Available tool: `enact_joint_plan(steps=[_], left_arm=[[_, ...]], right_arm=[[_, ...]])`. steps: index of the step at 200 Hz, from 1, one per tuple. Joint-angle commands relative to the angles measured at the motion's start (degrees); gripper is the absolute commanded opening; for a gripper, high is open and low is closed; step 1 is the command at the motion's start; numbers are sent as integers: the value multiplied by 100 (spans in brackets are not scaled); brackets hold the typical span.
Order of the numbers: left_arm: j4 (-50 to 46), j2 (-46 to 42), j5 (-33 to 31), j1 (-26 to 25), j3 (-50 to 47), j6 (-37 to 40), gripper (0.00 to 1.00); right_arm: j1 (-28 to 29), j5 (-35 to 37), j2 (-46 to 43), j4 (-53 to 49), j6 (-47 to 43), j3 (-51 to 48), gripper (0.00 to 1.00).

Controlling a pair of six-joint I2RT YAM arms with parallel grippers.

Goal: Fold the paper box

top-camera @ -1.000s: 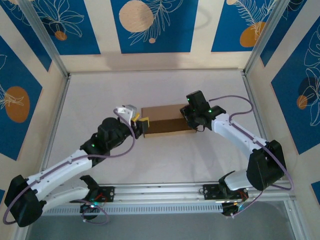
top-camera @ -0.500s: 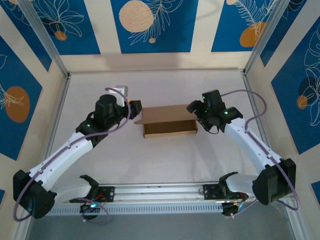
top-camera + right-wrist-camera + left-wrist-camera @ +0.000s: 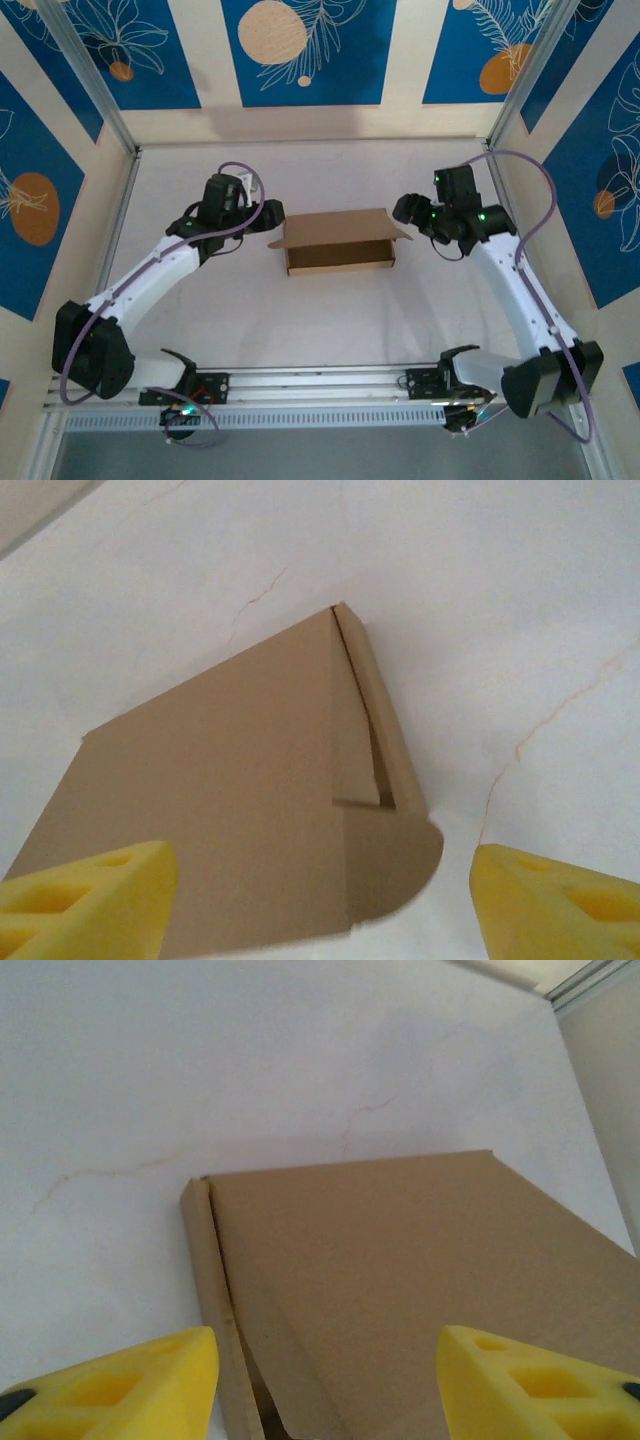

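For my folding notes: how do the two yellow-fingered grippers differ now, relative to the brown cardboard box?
The left gripper faces the left end of the plain brown cardboard box; the right gripper faces its right end. Before the left gripper lies a straight narrow side wall; before the right gripper, a rounded flap sticks out. Both are open and hold nothing.

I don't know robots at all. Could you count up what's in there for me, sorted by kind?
Cardboard boxes: 1, the paper box
Robot grippers: 2, the left gripper and the right gripper, both open, one near each end of the box
Total: 3
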Motion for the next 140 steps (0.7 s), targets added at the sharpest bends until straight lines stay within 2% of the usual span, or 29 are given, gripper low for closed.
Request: enact_joint_plan(steps=[1, 32, 89, 113, 140], left_arm=[[-139, 254, 377, 144, 167, -284, 59], [-19, 839, 528, 227, 136, -421, 60], [579, 1655, 399, 263, -47, -517, 63], [869, 1842, 463, 262, -228, -634, 63], [1091, 1972, 475, 262, -471, -722, 62]], right_arm=[[-246, -386, 649, 71, -490, 149, 78], [-584, -1170, 1540, 477, -373, 309, 76], [-601, -1298, 2366, 923, -584, 95, 75], [-577, -1576, 2515, 1167, -646, -127, 71], [-496, -1525, 2618, 1345, -656, -397, 66]])
